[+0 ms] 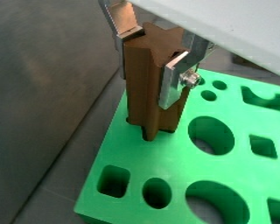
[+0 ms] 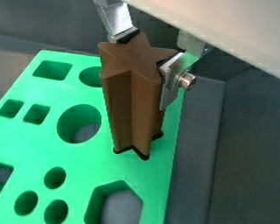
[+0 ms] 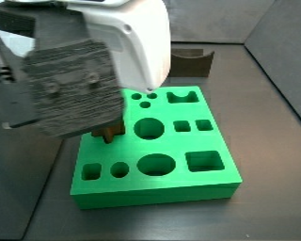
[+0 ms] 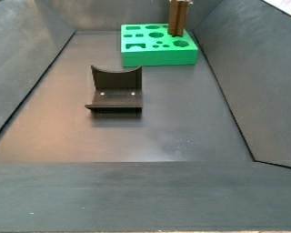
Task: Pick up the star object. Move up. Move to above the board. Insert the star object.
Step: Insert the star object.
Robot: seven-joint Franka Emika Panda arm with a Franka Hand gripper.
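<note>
One gripper (image 1: pixel 152 54): we see its silver fingers (image 2: pixel 168 73) clamped on the star object, over the board's corner.
Star object (image 2: pixel 129 96): we see it upright, its lower end entering a star-shaped hole near the board edge.
Board (image 4: pixel 145 44): we find it at the far end of the tabletop (image 4: pixel 160 127).
Fixture (image 4: pixel 113 88): near the middle, well apart from the board.
</note>
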